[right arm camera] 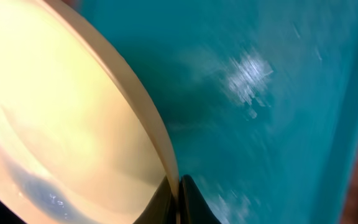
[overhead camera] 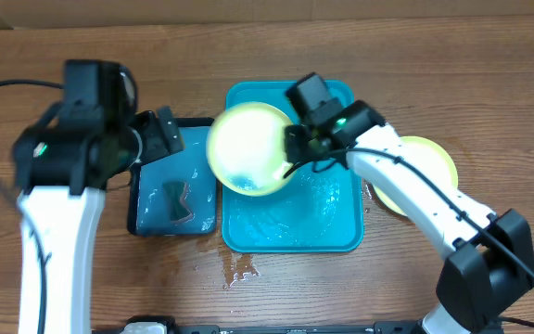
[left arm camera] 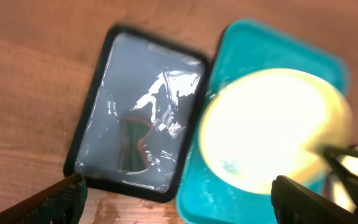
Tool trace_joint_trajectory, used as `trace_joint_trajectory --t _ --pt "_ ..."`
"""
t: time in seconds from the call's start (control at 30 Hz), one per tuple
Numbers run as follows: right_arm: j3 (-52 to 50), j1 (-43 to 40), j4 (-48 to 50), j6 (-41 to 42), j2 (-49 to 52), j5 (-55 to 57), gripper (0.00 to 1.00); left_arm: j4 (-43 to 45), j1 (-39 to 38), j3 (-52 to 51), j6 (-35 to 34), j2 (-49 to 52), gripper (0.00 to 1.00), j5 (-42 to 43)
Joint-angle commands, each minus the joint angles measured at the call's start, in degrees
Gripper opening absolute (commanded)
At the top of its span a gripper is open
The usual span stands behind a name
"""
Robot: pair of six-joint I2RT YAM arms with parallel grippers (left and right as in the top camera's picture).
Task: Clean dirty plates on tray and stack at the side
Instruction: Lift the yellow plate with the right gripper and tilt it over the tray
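Wet wooden desk. Plate is clamped by its rim in the right jaws, tilted, hanging above tray beneath those jaws. Left jaws apart, empty, over small black-rimmed tray. Risk: thin edge pinch on slick plastic; plate may swivel or slip, dropping onto tray.

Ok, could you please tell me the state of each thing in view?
Held plate: lifted, tilted, teal-smeared.
Side plate: flat on table.
Teal tray: wet.
Small black-rimmed tray: holding water.
Left gripper: open, above that tray.
Right gripper: shut on held plate's rim.
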Motion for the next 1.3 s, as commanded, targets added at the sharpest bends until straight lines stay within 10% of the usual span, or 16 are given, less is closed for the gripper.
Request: trace_joint_trajectory --t 0.0,0.7,1.27 --pt "1.51 4.39 5.46 -0.87 -1.2 4.74 0.04 -0.57 0.07 3.48 1.55 -4.63 0.95 3.58" --pt "1.51 30.08 24.28 -12.76 1.75 55.17 0.04 -0.79 0.07 4.07 1.75 -14.25 1.0 6.4" --pt "1.51 32.92 24.04 -13.11 1.75 59.47 0.04 -0.79 0.07 4.07 1.75 -14.25 1.0 6.38"
